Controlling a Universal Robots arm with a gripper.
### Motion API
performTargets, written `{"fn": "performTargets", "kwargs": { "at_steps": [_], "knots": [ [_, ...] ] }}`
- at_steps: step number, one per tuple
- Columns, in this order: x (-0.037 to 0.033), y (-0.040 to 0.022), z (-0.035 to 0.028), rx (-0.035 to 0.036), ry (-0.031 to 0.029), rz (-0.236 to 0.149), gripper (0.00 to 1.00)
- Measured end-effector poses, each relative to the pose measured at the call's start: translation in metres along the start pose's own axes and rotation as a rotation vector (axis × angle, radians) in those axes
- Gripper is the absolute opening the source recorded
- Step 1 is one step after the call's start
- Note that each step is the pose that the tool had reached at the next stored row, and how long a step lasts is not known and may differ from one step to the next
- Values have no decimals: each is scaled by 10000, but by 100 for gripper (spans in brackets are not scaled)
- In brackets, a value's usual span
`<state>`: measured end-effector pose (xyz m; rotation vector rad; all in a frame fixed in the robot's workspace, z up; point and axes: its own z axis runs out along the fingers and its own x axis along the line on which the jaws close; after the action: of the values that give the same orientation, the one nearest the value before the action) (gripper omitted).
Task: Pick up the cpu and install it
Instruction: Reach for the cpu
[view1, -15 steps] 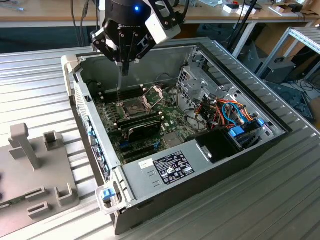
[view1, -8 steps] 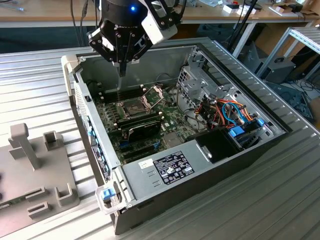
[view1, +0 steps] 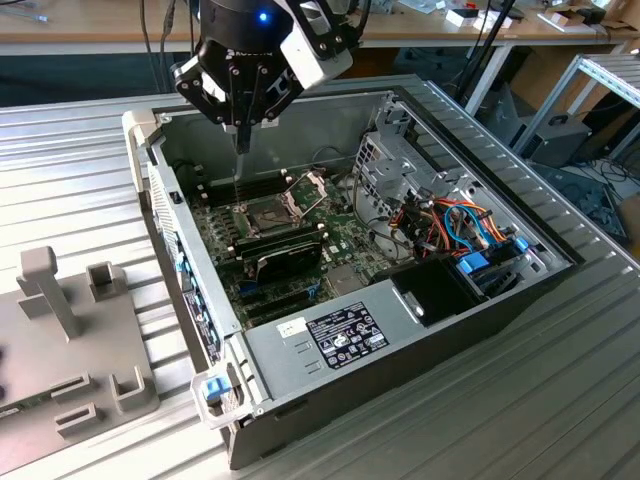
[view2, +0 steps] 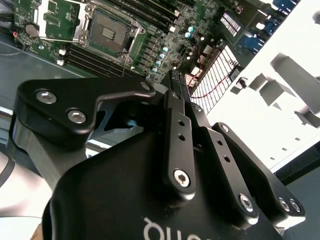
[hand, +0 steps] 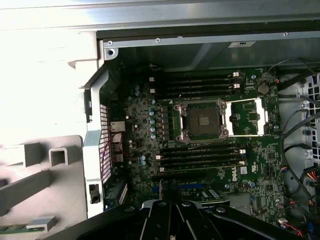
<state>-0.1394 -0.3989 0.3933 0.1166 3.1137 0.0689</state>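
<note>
My gripper (view1: 240, 143) hangs over the back left corner of the open computer case (view1: 400, 330), above the motherboard (view1: 290, 250). Its two black fingers (view2: 172, 125) come together at the tips, and I see nothing between them. The processor socket (hand: 202, 120) lies open and dark with a gold patch in its middle, below the gripper and towards the exterior view's right. Its hinged metal frame (hand: 247, 117) is folded back beside it. The socket (view2: 107, 32) sits well beyond the fingertips. The cpu is hidden from me.
Memory slots (hand: 200, 155) flank the socket, and a long black module (view1: 288, 255) lies in front of it. A drive cage with coloured cables (view1: 455, 225) fills the case's right side. The power supply (view1: 330, 335) sits at the front. A grey fixture (view1: 70, 340) stands outside on the exterior view's left.
</note>
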Motion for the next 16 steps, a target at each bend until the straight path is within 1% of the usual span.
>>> {"fn": "performTargets", "kwargs": {
  "at_steps": [4, 10, 16],
  "knots": [
    [15, -1, -1, 1, 1, 0, 11],
    [57, -4, -1, 0, -1, 1, 11],
    [80, -6, -2, 0, 0, -1, 11]
  ]
}}
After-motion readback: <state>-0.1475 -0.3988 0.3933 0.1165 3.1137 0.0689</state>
